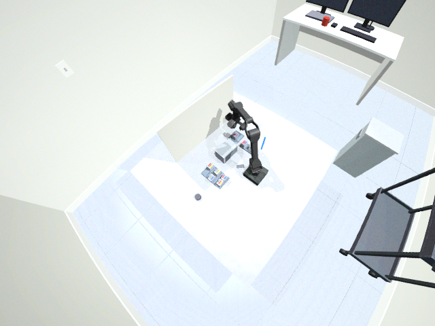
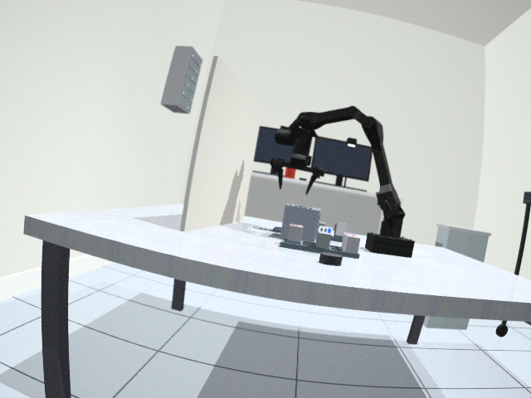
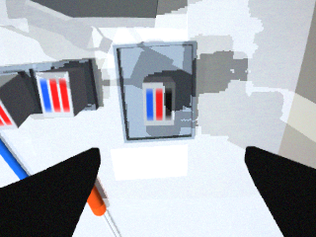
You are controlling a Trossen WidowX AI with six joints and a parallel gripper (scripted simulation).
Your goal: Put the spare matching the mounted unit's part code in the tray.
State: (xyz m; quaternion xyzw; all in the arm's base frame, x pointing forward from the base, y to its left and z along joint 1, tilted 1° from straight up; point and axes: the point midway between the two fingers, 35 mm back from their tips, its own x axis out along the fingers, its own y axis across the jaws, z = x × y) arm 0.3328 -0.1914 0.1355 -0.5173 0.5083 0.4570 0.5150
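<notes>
A spare block (image 3: pixel 158 105) with blue, red and black stripes on a white label sits inside the shallow blue-grey tray (image 3: pixel 121 94), label up, clear of the rim. My gripper (image 2: pixel 294 191) (image 3: pixel 173 154) is open and empty, raised above the table, with the block between and beyond its fingertips in the wrist view. A large grey box (image 1: pixel 224 153) (image 2: pixel 301 222), perhaps the mounted unit's housing, stands near the tray. No code on a back is readable now. Several striped spares sit in a rack (image 1: pixel 206 172) on the box's other side.
Another holder with striped blocks (image 3: pixel 55 94) lies beside the tray. A blue rod (image 1: pixel 263 142) (image 3: pixel 12 161) and an orange-handled tool (image 3: pixel 99 203) lie nearby. A tall pale panel (image 1: pixel 200 121) (image 2: pixel 218 149) stands along one side. A dark puck (image 1: pixel 198 197) (image 2: pixel 330 259) lies beyond the rack.
</notes>
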